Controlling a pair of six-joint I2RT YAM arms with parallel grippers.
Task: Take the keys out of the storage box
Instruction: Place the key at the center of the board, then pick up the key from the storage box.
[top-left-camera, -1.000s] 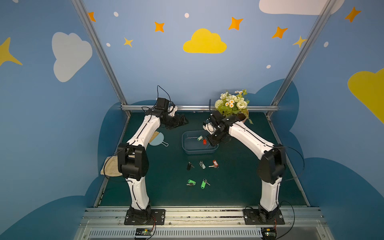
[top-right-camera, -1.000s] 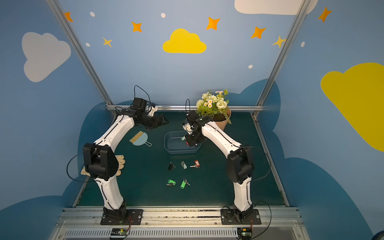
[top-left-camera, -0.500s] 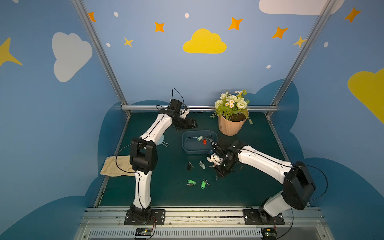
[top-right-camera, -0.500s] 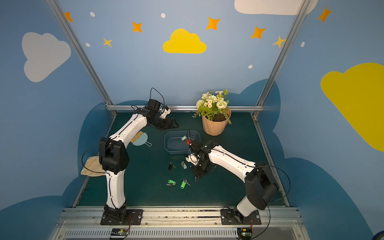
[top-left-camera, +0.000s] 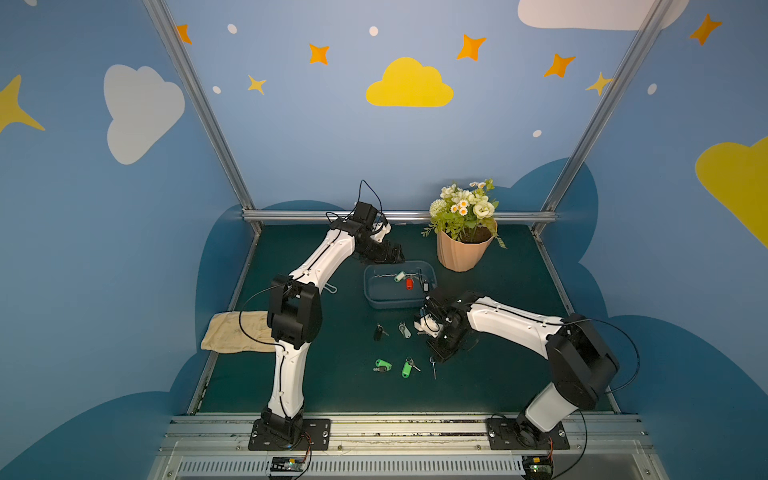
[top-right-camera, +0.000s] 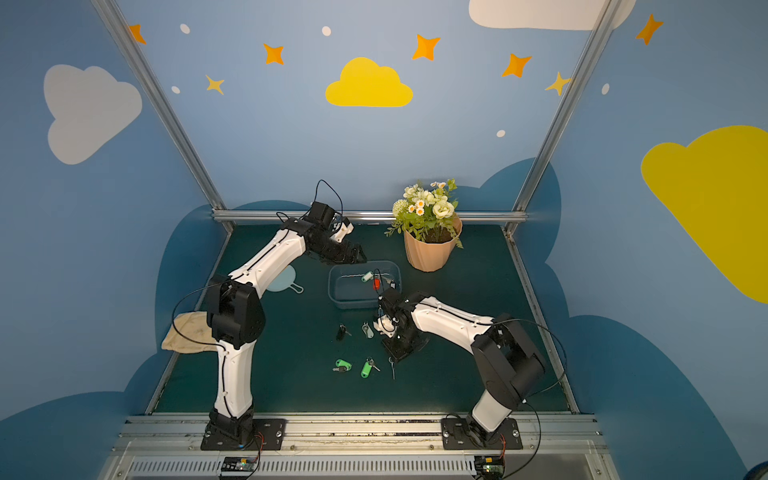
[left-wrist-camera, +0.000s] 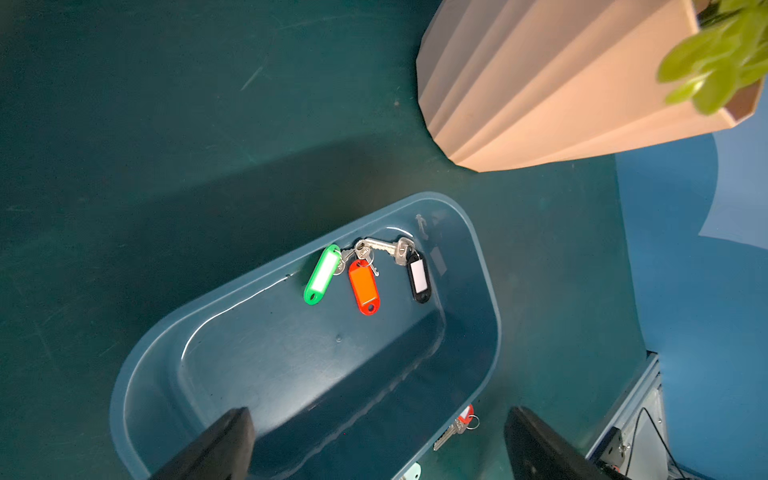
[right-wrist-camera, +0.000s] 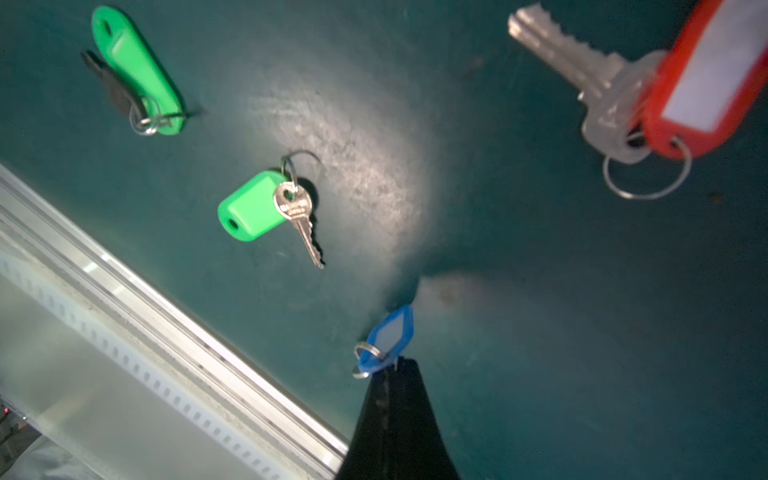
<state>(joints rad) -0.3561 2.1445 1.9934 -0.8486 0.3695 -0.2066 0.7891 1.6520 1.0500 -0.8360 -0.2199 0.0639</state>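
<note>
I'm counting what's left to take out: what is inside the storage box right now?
Inside the storage box lie a green-tagged key, a red-tagged key and a black-tagged key, bunched together. A finger of the left gripper covers one corner.

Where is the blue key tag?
In the right wrist view, the blue key tag is pinched by the right end effector, near a green-tagged key.

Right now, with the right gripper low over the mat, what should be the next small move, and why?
Probably open the right gripper. It is shut on the blue tag, outside the box and low over the mat, near keys already out, so letting go there should finish this carry.
</note>
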